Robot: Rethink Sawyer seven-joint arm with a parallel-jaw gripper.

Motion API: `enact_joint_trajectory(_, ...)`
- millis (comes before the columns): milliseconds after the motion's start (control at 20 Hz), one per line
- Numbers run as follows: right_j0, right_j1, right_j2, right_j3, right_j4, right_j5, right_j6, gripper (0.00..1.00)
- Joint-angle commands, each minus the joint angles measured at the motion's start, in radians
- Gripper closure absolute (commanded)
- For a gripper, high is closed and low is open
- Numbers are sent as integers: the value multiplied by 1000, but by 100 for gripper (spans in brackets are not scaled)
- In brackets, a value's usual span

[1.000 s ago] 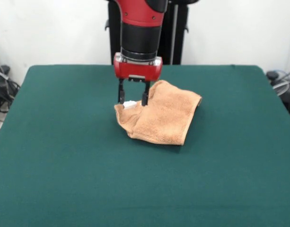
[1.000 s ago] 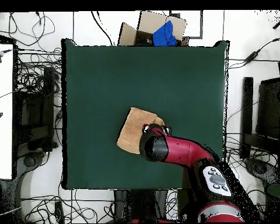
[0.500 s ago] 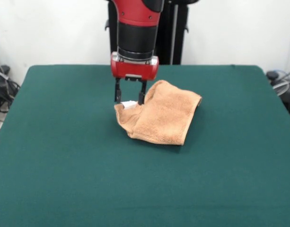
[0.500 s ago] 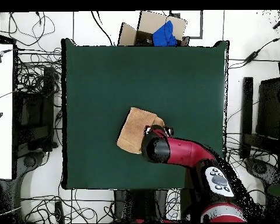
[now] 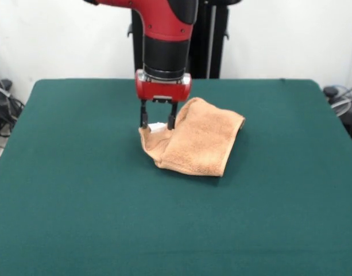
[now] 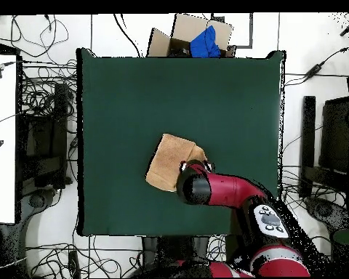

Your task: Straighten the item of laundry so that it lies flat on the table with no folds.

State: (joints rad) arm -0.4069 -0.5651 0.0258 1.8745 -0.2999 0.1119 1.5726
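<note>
The item of laundry (image 5: 196, 142) is an orange-tan towel, folded over on itself near the middle of the green table (image 5: 78, 190). A small white tag (image 5: 157, 126) shows at its far-left corner. My gripper (image 5: 157, 123) stands open right over that corner, one finger on each side of the tag, tips a little above the cloth. In the overhead view the towel (image 6: 166, 162) lies left of the red arm (image 6: 221, 190), which hides the gripper and the towel's corner.
Beyond the far table edge in the overhead view stands a cardboard box (image 6: 185, 35) holding something blue. Cables and equipment lie on the floor around the table. Green cloth spreads wide on every side of the towel.
The gripper has shifted slightly toward the towel's left corner over the last second. The towel has not moved.
</note>
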Motion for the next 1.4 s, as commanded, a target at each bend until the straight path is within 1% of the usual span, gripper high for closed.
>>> enact_joint_trajectory(50,-18,58,42,-78,-71,-47,58,0)
enact_joint_trajectory(300,-37,52,44,-70,-96,-44,65,0)
enact_joint_trajectory(600,-58,-13,20,-22,-125,-26,73,0)
enact_joint_trajectory(750,-78,-26,27,-15,-138,-11,66,0)
enact_joint_trajectory(900,-77,-50,29,3,-139,3,75,0)
enact_joint_trajectory(1400,-27,-18,14,13,-117,-54,145,0)
